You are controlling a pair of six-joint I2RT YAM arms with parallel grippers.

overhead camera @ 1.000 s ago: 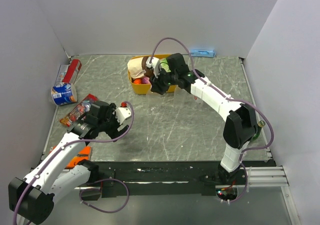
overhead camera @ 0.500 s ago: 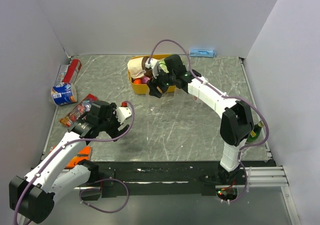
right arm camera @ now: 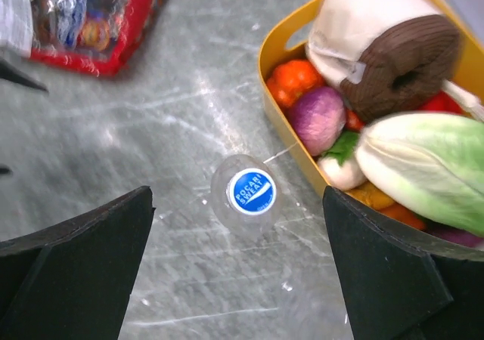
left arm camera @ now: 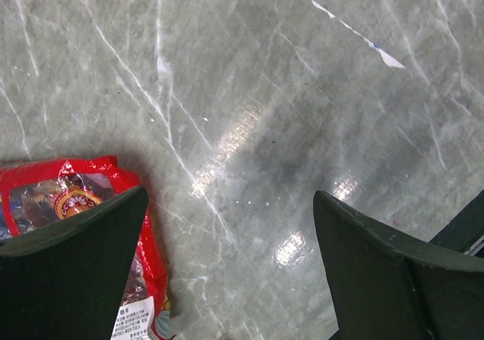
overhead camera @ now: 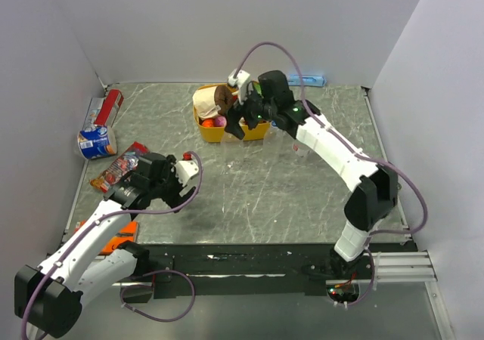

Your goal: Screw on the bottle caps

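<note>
Holding veg [right arm camera: 318, 117], brown roll [right arm camera: 378, 38], yellow tub [right arm camera: 274, 49] sits by capped bottle [right arm camera: 251, 193]; L gripper [left arm camera: 231, 204], R gripper [right arm camera: 238, 208] spread, empty.

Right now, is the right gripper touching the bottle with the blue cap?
Apart. In the right wrist view the right gripper's open jaws stand wide of the bottle, with bare table showing on both sides.

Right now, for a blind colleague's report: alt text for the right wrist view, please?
A blue cap sits atop a clear bottle, seen from above on a grey marble table, framed by the open right pincer. A yellow tub of food stands beside it.
</note>
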